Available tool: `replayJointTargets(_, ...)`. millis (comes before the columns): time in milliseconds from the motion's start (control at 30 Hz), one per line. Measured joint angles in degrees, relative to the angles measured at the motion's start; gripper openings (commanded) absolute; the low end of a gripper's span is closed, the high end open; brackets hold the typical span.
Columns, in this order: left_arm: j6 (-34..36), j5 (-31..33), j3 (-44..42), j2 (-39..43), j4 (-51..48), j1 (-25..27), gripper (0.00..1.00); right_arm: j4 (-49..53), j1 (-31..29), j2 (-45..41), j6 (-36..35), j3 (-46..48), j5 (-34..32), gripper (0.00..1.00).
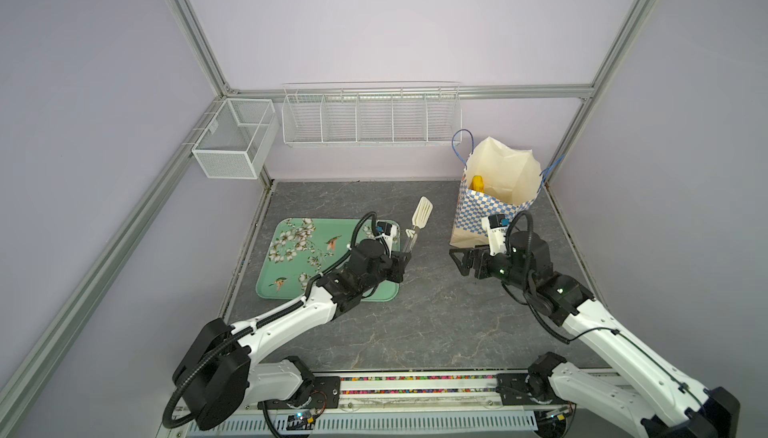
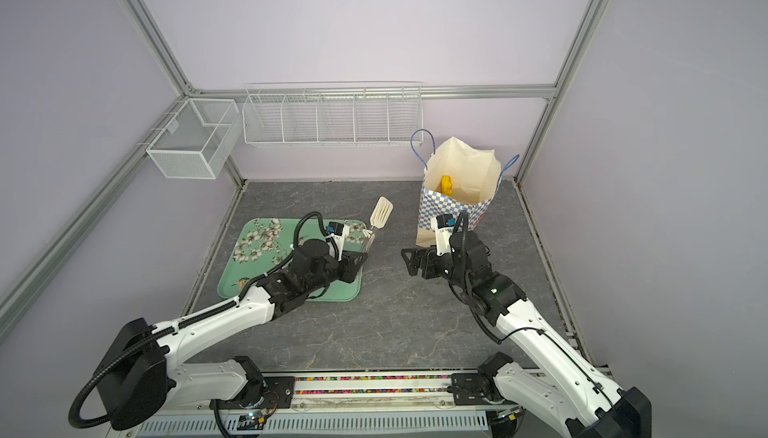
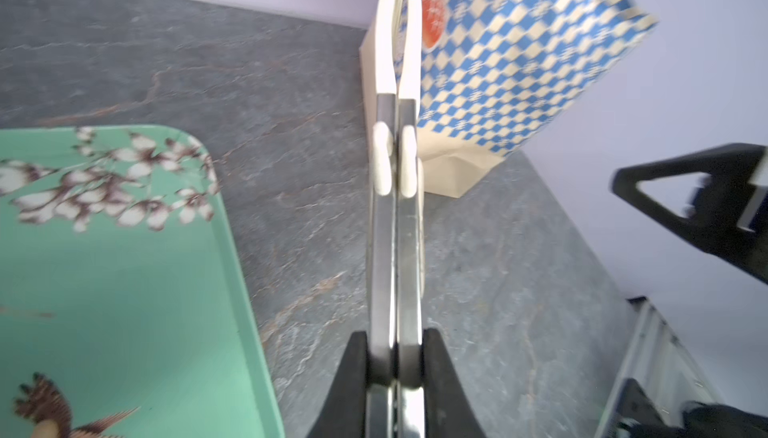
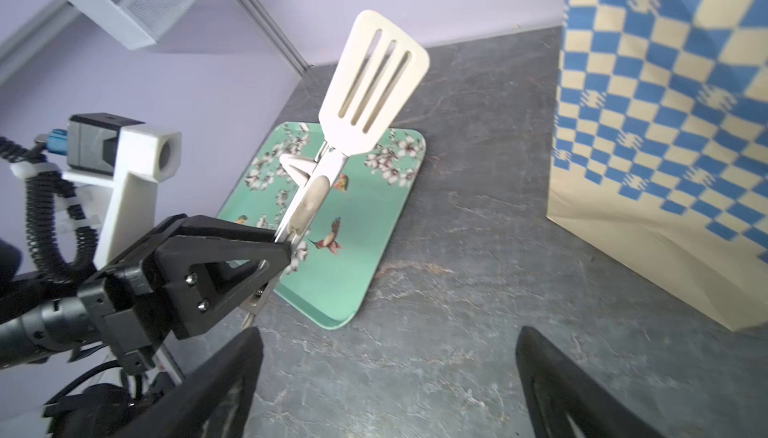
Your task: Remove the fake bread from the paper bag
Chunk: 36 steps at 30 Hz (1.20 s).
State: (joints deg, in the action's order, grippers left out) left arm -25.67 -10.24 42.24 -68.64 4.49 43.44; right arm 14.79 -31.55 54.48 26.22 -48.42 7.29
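Top views: high, front, looking down; wrist views close, both showing tray (image 3: 124, 290).

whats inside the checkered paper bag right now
One glossy yellow-orange toy bread pokes up inside the tall cream paper bag with the blue-and-white checkered band. The bag's walls cover everything lower, so any other pieces cannot be seen.

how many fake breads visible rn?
1. One fake bread stands inside the paper bag, against its left wall in both top views. More may be hidden deeper inside.
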Motion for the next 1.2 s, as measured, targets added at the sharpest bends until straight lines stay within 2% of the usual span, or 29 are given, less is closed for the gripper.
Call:
replayJointTargets(167,-1.46,-11.56,0.0,5.05,2.69,-1.88,0.0,-2.73,0.0,2.64,2.95,-3.76,5.86,0.94)
replayJointTargets(333,-5.81,-20.5,-0.07,5.75,8.92,-1.88,0.0,-10.05,0.0,5.31,7.52,-4.11,12.35,0.96)
replayJointTargets(600,-10.64,-26.75,-0.17,5.99,14.19,-1.92,0.0,-19.41,-0.02,6.45,11.54,-4.22,17.22,1.0)
replayJointTargets(733,-12.74,-29.14,-0.2,6.08,16.33,-2.14,0.0,-22.8,-0.02,6.27,12.2,-4.22,17.2,0.97)
replayJointTargets(833,-13.81,-30.36,-0.2,6.08,17.14,-2.23,0.0,-25.16,-0.02,5.81,12.5,-4.22,17.2,0.88)
replayJointTargets(967,-14.69,-31.23,-0.2,6.08,17.53,-2.25,0.0,-27.93,0.0,5.46,12.81,-4.7,17.18,0.6)
replayJointTargets(1200,-14.71,-32.33,-0.17,6.29,17.99,-2.36,0.0,-29.11,0.0,5.49,13.09,-5.16,17.03,0.27)
